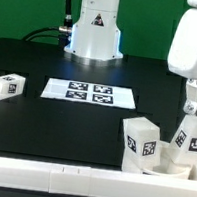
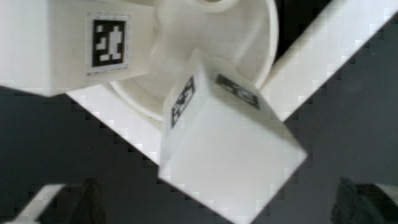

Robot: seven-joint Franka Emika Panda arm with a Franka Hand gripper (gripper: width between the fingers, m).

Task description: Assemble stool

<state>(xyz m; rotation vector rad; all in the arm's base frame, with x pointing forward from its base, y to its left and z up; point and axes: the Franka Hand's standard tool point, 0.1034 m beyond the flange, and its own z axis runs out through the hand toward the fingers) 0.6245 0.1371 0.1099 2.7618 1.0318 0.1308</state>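
Note:
My gripper (image 1: 190, 109) hangs at the exterior view's right, jaws wide open and empty. In the wrist view its fingertips (image 2: 79, 203) show dark on either side of a tilted white stool leg (image 2: 228, 150), which lies between and below them, untouched. That leg (image 1: 191, 139) leans over the round seat (image 1: 171, 169). A second leg (image 1: 139, 140) stands beside it on the seat; the wrist view shows it (image 2: 71, 45) with its tag. The seat's disc (image 2: 199, 55) lies under both. A third leg (image 1: 5, 85) lies far off at the exterior view's left.
The marker board (image 1: 88, 91) lies flat mid-table before the robot base (image 1: 95, 31). A long white rail (image 1: 65, 181) runs along the near edge and passes beside the seat, seen in the wrist view (image 2: 342, 50).

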